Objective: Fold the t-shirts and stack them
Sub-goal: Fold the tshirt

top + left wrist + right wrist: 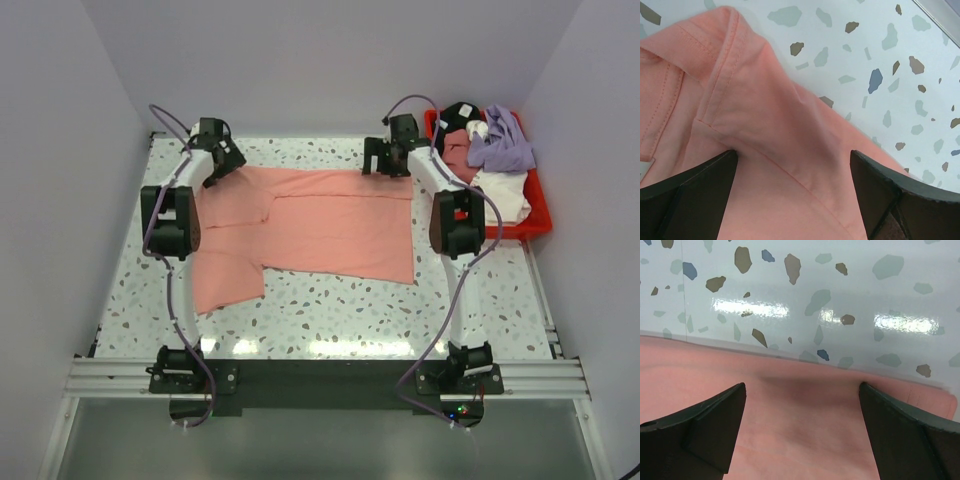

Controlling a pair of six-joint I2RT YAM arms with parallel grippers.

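Note:
A salmon pink t-shirt (310,225) lies partly folded on the speckled table, its far side turned in over the body, one sleeve reaching toward the near left. My left gripper (225,160) is at its far left corner. In the left wrist view it (794,156) is open, straddling the shoulder seam of the pink cloth (765,115) beside the collar, with both fingertips down on the fabric. My right gripper (385,160) is at the shirt's far right corner. The right wrist view shows it (802,387) open over the pink cloth (800,425), just inside the shirt's straight edge. Nothing is pinched in either one.
A red bin (535,215) at the back right holds a lavender shirt (503,145), a dusty rose one (458,150), a white one (505,195) and a black one (460,112). Grey walls enclose the table. A metal rail (320,375) with the arm bases runs along the near edge.

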